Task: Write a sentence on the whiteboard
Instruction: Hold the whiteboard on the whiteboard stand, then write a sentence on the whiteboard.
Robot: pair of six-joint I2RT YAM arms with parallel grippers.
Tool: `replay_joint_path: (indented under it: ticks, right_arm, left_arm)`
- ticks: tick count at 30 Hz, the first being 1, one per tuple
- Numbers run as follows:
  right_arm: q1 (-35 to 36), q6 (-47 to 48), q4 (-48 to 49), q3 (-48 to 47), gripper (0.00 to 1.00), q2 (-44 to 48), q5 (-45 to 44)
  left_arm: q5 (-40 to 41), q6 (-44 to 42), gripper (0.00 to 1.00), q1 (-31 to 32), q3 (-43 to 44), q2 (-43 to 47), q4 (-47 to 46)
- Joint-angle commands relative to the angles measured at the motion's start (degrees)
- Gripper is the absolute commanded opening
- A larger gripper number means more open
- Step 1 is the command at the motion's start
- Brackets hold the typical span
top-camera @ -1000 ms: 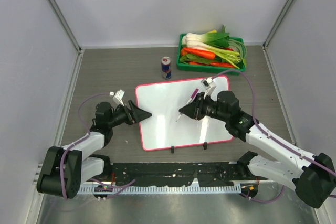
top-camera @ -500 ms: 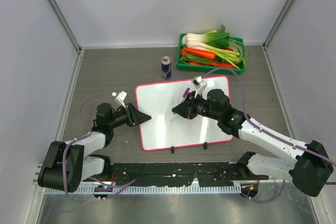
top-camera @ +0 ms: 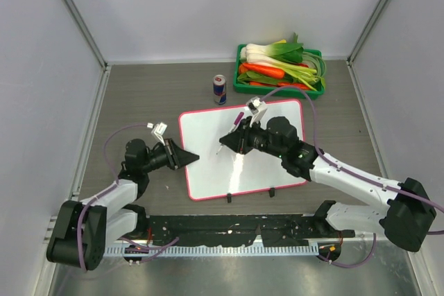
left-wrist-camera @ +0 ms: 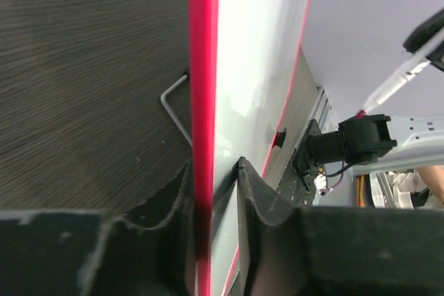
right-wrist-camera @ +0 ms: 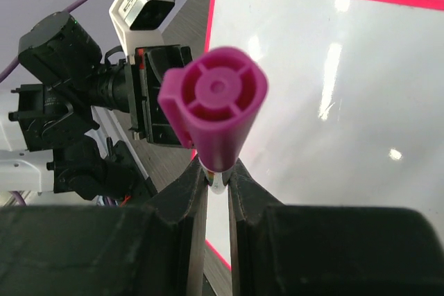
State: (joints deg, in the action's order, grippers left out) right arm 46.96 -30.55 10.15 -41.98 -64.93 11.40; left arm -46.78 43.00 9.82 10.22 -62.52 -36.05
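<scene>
The whiteboard (top-camera: pixel 215 171) is propped at a tilt on the table, pink-red framed, with its white face (right-wrist-camera: pixel 333 102) blank; no sentence shows on it. My left gripper (top-camera: pixel 196 155) is at the board's left edge. In the left wrist view the jaws (left-wrist-camera: pixel 213 171) sit on either side of the red frame and white surface (left-wrist-camera: pixel 257 67), closing on it. My right gripper (top-camera: pixel 232 142) hovers over the board's upper left part, shut on a marker (top-camera: pixel 239 118). The marker's magenta end (right-wrist-camera: pixel 215 95) points at the wrist camera above the fingers (right-wrist-camera: pixel 216 171).
A green tray (top-camera: pixel 239 88) of vegetables stands at the back right, with a drink can (top-camera: pixel 219 89) to its left, just beyond the board. Two black feet (top-camera: pixel 227 199) sit on the board's near edge. Grey walls enclose the table on three sides.
My right arm has carried the marker leftward over the board. The left gripper's jaws have closed in on the board's left edge.
</scene>
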Motion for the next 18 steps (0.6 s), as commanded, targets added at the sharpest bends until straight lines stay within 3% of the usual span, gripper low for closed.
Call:
replay_joint_path:
  ticks: [1,11,18]
  right_arm:
    - [1.9,3.2,5.8,-3.0,0.01,-1.0,-6.4]
    - [6.1,5.8,12.2,-2.2,0.01,-3.6,-14.6]
    - [6.9,6.0,14.7,-3.2,0.01,-6.0,-17.1]
  left_arm:
    - [1.5,-2.0,0.19,0.2,-1.3,4.2,0.9]
    - [1.6,-1.9,0.00,0.3,-1.2,3.3,0.7]
    - [0.2,-1.2,0.00,0.3,-1.3,1.6,-1.8]
